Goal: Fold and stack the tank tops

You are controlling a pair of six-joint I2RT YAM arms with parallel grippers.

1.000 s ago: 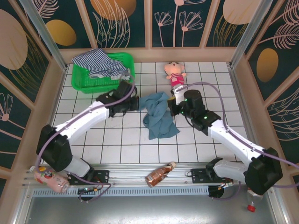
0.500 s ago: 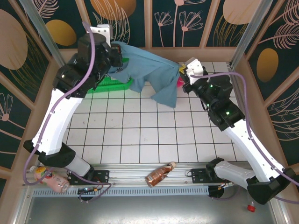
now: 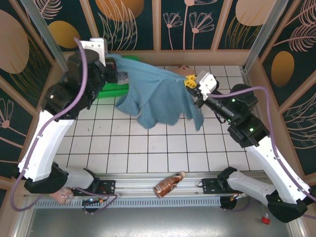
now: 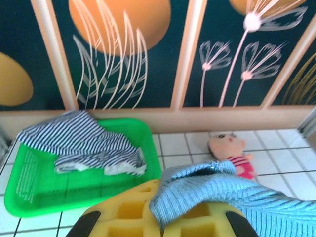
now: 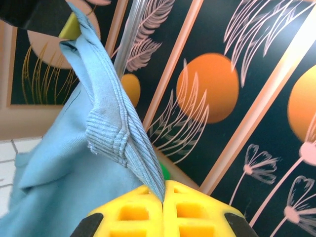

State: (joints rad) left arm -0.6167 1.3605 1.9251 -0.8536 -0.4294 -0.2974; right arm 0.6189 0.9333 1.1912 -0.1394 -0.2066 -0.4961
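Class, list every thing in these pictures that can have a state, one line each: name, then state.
teal tank top: unfolded, off the table, stretched between both grippers.
striped tank top: crumpled, lying in the basket.
green basket: upright, holding the striped tank top.
left gripper: fingers shut on the teal tank top.
right gripper: fingers shut on the teal tank top.
doll: lying on the table.
bottle: lying on its side.

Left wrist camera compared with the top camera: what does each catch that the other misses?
Left wrist: the striped tank top heaped in the green basket, and the doll's face. Top camera: the left arm and right arm holding the teal tank top up between them, plus a bottle on the near rail. Shared: the teal top, the basket, the table.
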